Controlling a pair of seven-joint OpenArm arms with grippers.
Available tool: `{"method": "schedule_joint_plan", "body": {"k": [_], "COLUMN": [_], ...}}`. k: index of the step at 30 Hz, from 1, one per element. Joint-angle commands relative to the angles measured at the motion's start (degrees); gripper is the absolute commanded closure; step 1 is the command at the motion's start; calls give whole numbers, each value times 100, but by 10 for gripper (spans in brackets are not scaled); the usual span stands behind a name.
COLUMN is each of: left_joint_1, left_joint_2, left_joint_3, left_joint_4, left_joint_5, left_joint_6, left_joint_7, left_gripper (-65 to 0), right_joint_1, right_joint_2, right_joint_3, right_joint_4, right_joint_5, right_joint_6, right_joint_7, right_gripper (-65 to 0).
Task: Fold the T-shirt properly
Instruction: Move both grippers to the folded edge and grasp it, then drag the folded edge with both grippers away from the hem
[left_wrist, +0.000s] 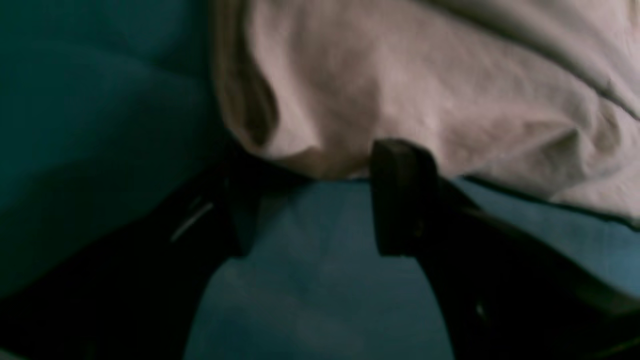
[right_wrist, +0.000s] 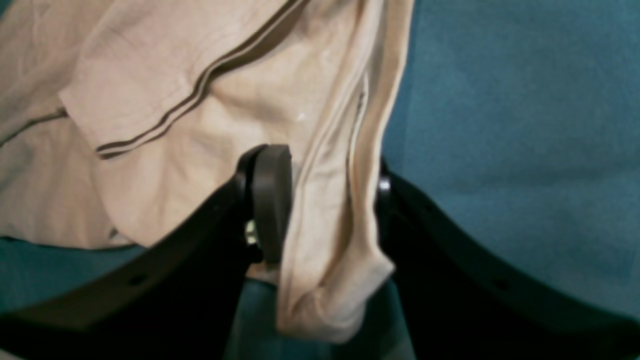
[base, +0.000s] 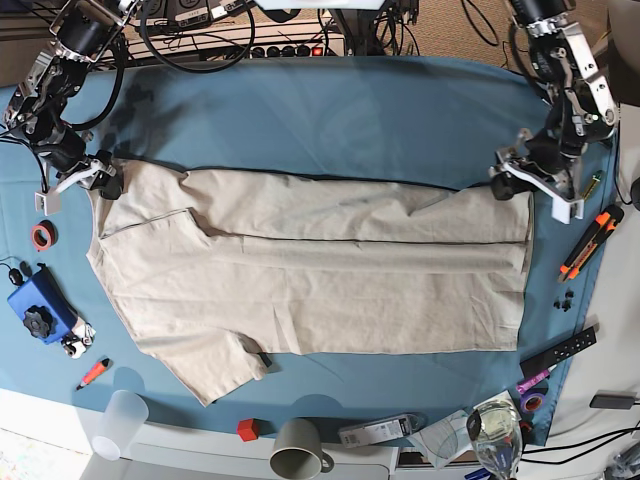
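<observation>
The beige T-shirt (base: 320, 290) lies flat on the teal cloth (base: 330, 110), its long axis left to right, with its far part folded over toward the front. My left gripper (left_wrist: 320, 200) is open, its fingertips at the shirt's edge (left_wrist: 400, 75) and bare cloth between them; in the base view it (base: 512, 180) is at the shirt's far right corner. My right gripper (right_wrist: 330, 205) has a bunched fold of the shirt's edge (right_wrist: 175, 125) between its fingers; in the base view it (base: 100, 180) is at the far left corner by the sleeve.
Around the cloth's rim lie a red tape roll (base: 41, 236), a blue device (base: 38, 300), a clear cup (base: 120, 420), a grey mug (base: 297, 452), an orange cutter (base: 590, 240), a black remote (base: 560, 350) and a glass (base: 495, 440). Cables run along the back.
</observation>
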Motion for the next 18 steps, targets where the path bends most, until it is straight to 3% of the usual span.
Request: {"method": "schedule_joint_plan", "body": {"k": [1,5,8,12,16,18], "left_joint_1": [-98,-205,-321,-522,-691,-693], "left_joint_2": [-26,-22,-24,-22,-22,-24], "left_joint_3": [-4,-7,-7,0,0,-2], "left_joint_4": [74,70,2,-490,-901,-903], "left_joint_5": [-83,118,348,254,-39,-37], "left_joint_6": [-33,-20,170,166,20,125], "left_joint_7": [-68,-232,-367,-348,-44,52], "left_gripper": [-345,-345,-345,-341,-249,-150], "right_joint_1": [11,9,11,11,13,28], "right_joint_2": [90,92,92,92,101,114], "right_joint_3": [-11,-11,-13,-11,-11,-2], "right_joint_4": [50,50,50,50,50,50], "right_joint_5": [-188,-186,-181,-181,-179,-188], "right_joint_6": [-55,-50,-50,-48,-50,-48], "right_joint_7": [-192,-286,-321,-304,-195,-197], "right_gripper": [-217,-217,-217,-217,-195,-88]}}
